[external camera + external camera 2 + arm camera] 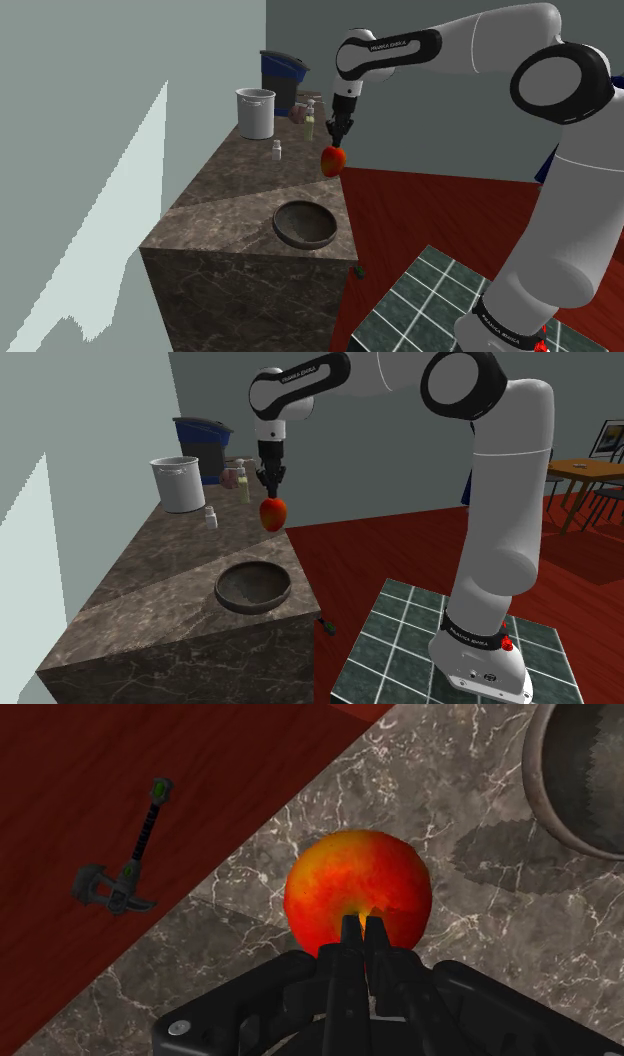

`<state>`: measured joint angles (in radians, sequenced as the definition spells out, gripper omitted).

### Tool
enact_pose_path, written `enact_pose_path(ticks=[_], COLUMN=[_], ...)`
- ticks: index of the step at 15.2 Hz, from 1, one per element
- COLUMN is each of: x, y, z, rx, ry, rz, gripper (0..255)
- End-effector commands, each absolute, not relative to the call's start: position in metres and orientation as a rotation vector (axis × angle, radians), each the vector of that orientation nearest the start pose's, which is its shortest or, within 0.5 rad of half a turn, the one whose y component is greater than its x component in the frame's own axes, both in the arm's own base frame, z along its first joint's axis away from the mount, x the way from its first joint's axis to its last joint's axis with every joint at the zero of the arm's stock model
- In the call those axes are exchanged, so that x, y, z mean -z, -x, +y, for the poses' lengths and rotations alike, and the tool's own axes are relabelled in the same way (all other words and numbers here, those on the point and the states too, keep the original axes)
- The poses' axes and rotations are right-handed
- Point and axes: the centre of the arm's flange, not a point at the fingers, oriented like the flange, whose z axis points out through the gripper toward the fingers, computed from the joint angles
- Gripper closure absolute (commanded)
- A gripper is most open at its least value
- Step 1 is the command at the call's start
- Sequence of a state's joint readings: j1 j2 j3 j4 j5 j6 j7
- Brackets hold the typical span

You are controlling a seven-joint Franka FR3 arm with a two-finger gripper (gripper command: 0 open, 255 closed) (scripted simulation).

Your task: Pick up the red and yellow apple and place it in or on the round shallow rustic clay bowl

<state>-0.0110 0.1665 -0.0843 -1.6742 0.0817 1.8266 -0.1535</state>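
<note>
Marble counter (230, 200), white pot (255, 113), blue bin (283, 75), small white bottle (277, 151), hatchet (138, 852) on red floor (440, 200)

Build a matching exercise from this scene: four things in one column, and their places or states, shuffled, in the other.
1. apple
2. bowl
3. white pot
4. hatchet

A. lying on the red floor
B. clasped in the gripper, lifted in the air
C. empty, on the marble counter
D. upright at the counter's far end

Pairs: 1-B, 2-C, 3-D, 4-A
</note>
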Motion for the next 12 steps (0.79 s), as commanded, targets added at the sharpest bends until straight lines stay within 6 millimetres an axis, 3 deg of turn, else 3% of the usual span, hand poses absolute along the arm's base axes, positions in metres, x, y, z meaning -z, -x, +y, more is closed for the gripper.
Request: enact_pose_path(ticks=[1,12], x=[-0.511,-0.569], y=[-0.610,-0.610], z=[-0.050,-0.050], rx=[-0.009,-0.009], ry=[3.075,3.075], rz=[-0.058,-0.058], gripper=[255,255])
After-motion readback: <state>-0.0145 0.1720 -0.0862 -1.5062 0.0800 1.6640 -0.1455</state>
